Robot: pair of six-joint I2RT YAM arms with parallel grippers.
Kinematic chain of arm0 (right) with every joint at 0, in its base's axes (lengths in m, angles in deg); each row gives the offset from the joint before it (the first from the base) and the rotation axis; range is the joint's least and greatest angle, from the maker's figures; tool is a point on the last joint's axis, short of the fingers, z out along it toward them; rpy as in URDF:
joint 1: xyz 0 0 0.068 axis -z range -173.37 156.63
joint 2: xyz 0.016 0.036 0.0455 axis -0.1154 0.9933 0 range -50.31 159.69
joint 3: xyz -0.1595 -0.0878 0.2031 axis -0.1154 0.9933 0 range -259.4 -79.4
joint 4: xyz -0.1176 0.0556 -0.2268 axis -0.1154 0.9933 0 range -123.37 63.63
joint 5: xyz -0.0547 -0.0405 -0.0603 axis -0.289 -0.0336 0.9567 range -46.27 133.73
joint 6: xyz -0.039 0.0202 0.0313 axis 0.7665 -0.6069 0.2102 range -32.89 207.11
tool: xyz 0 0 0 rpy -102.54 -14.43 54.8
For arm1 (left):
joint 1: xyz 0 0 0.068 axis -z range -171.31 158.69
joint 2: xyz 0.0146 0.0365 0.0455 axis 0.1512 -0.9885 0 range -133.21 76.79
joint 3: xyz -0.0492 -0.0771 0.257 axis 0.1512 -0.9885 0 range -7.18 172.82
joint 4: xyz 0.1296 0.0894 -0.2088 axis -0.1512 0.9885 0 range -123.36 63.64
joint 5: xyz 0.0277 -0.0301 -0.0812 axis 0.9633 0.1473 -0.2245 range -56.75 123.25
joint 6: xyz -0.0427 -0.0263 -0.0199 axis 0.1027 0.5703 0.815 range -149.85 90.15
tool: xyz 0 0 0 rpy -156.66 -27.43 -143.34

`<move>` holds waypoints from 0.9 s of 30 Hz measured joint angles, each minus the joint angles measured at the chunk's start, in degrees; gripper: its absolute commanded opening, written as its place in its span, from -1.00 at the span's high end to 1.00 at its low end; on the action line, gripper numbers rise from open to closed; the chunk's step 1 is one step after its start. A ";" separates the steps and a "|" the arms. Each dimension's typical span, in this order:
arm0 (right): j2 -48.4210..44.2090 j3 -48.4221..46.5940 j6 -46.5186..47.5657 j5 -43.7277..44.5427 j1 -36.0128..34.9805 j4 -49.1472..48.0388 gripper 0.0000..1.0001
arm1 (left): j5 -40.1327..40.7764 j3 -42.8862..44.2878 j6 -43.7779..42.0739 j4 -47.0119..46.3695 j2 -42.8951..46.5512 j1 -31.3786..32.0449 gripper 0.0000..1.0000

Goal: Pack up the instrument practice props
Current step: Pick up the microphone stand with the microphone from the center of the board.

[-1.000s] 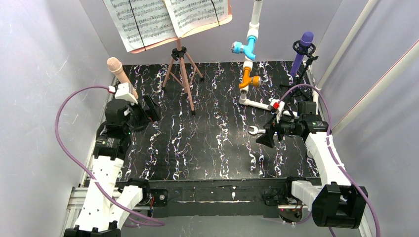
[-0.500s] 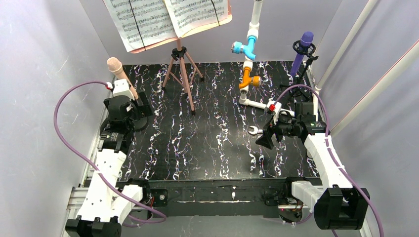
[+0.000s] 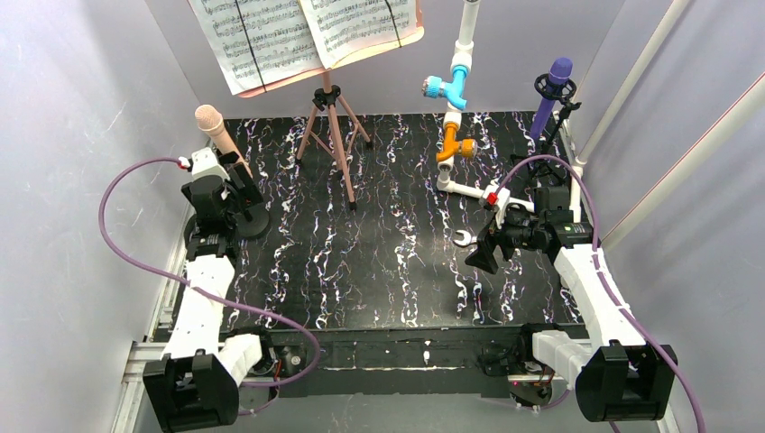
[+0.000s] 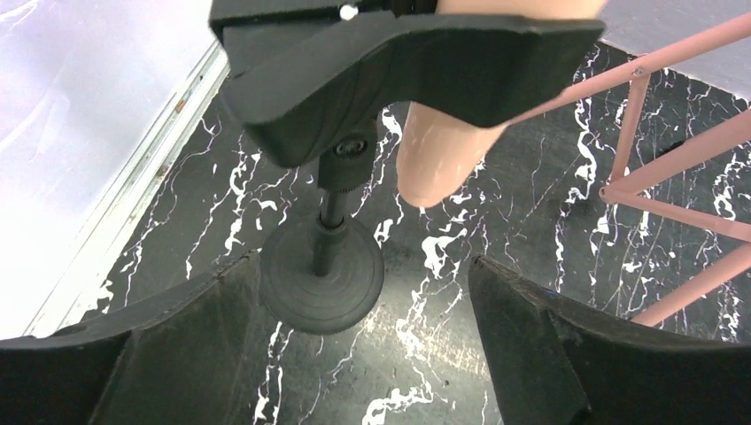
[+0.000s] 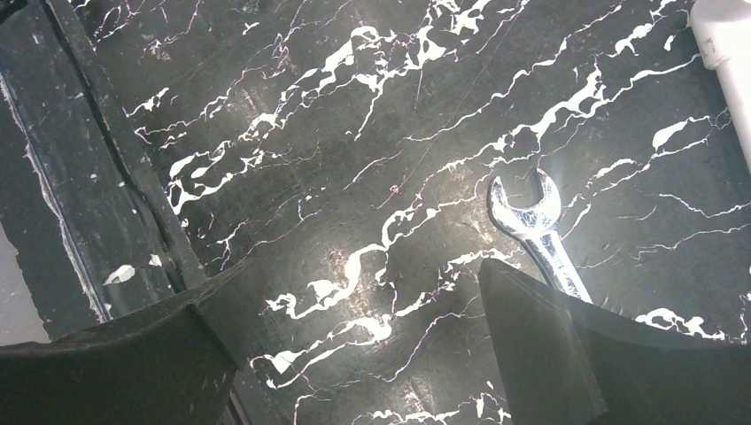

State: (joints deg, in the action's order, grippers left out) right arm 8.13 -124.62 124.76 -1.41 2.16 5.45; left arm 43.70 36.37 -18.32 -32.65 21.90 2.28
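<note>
Centre the spread left gripper [image 4: 361, 262] on the peach toy microphone [image 4: 440, 155] at upper left, clear of the black mic holder [image 4: 323, 279], then close gently, leaving the right gripper [image 5: 363, 266] spread.

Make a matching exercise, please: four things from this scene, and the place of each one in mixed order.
Things:
1. peach microphone
2. purple microphone
3. wrench
4. sheet music

Places:
a. lying flat on the table
b. on the pink stand at the back
c. far right corner
d. left edge

Pairs: 1-d, 2-c, 3-a, 4-b
</note>
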 measured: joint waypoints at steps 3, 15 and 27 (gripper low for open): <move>0.00 0.00 -0.11 0.07 -0.26 -0.04 -1.00 | -1.40 0.00 0.02 -2.82 -3.10 -1.11 -0.46; -0.15 0.00 -0.20 0.46 -0.70 -0.33 -1.00 | -5.25 -0.04 -1.27 -10.47 -11.54 -5.20 -0.12; -0.33 0.00 -0.22 0.48 -0.87 -0.35 -1.00 | -6.80 -1.07 -2.86 -18.32 -16.94 -6.08 0.33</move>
State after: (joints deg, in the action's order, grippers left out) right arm 7.80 -124.62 124.54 -0.93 1.28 5.11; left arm 36.91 35.30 -21.18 -50.97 4.96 -3.80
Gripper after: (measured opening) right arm 1.001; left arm 0.385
